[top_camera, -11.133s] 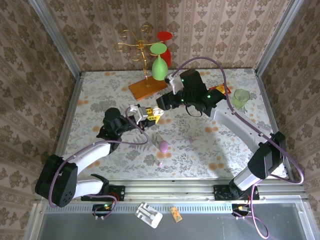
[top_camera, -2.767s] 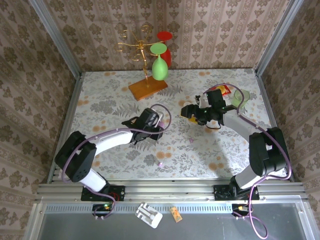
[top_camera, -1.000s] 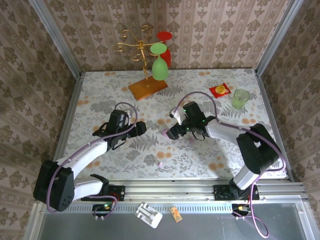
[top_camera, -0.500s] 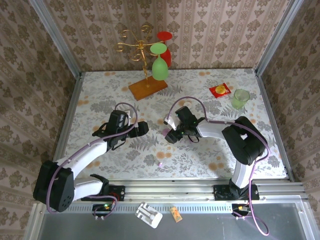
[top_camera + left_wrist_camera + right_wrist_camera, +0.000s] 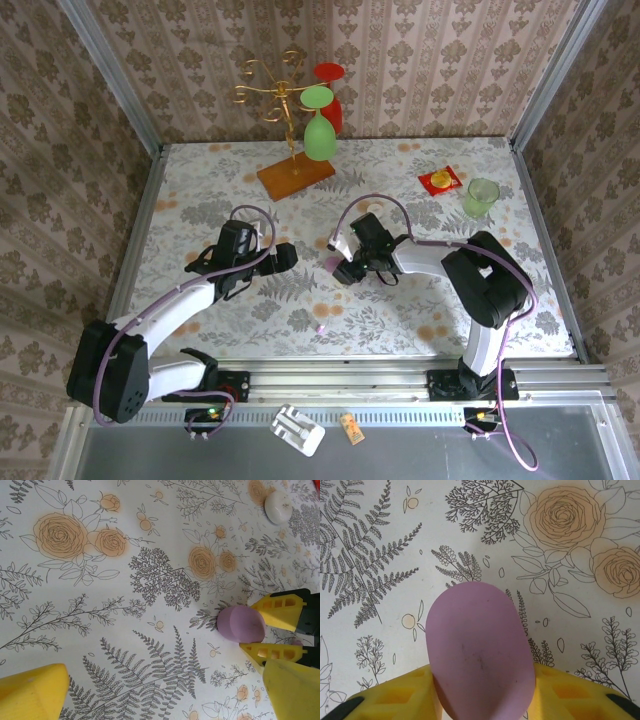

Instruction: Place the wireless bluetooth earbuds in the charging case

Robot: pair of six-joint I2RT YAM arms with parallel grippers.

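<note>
The right gripper point(image 5: 482, 697) has its yellow fingers clamped against both sides of the lilac case point(image 5: 480, 650), which lies on the flowered table point(image 5: 200, 180) near its middle. The left gripper point(image 5: 162, 695) hangs nearby, fingers wide apart. One earbud point(image 5: 321, 327) lies nearer the front edge.

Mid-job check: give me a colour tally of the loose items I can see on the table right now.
Lilac: 3 (charging case, two earbuds)
Green: 2 (hanging glass, cup)
Red: 2 (glass, packet)
White: 1 (disc)
Total: 8
</note>
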